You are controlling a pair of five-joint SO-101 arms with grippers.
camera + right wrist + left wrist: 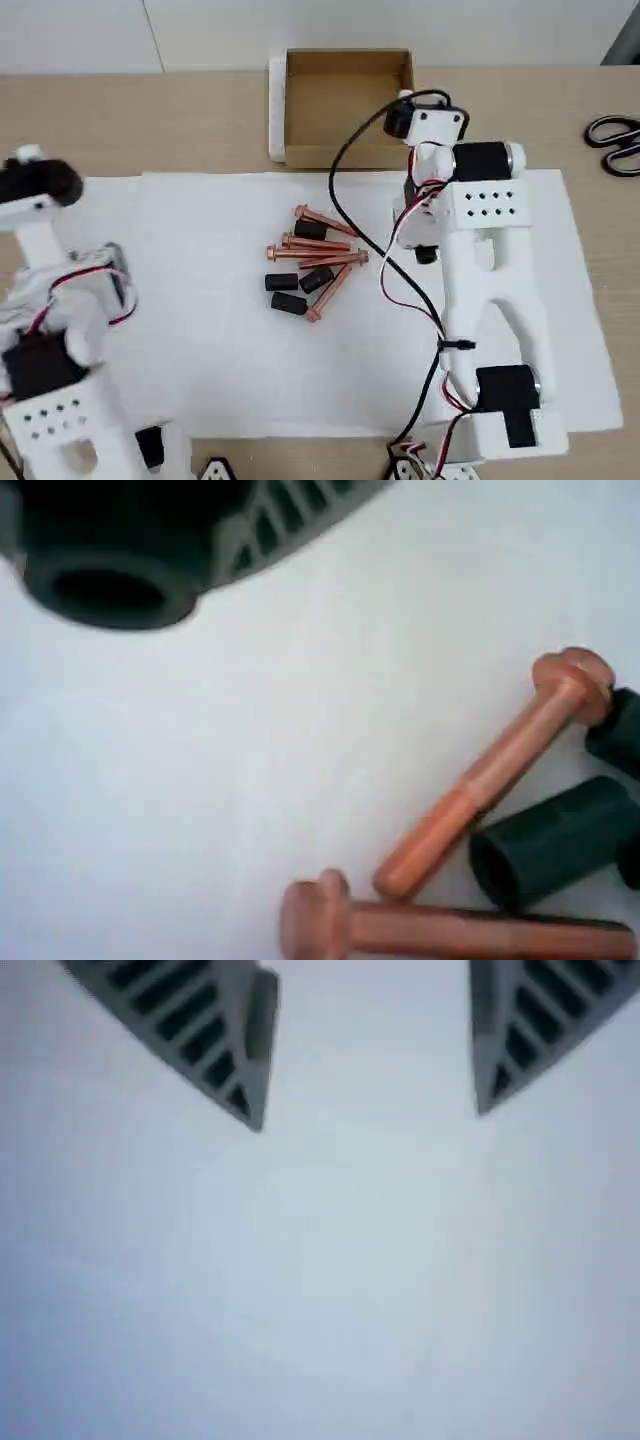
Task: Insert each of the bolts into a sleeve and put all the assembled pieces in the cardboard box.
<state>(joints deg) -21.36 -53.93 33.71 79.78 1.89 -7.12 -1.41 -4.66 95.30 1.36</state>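
Hanging over bare sheet (220, 340) at the left, the left gripper (370, 1118) gapes wide with nothing in it. Mid-table, bolts (320, 250) and loose sleeves (288, 302) lie heaped, some touching. Just right of them the right gripper (424, 240) seems clamped on one sleeve (105, 585), so the first pairing looks in hand: next, a bolt must be lifted and lined up with that bore. The box (345, 158) waits behind the pile. Open sheet lies around the heap; scissors (615, 140) sit well apart, far right.
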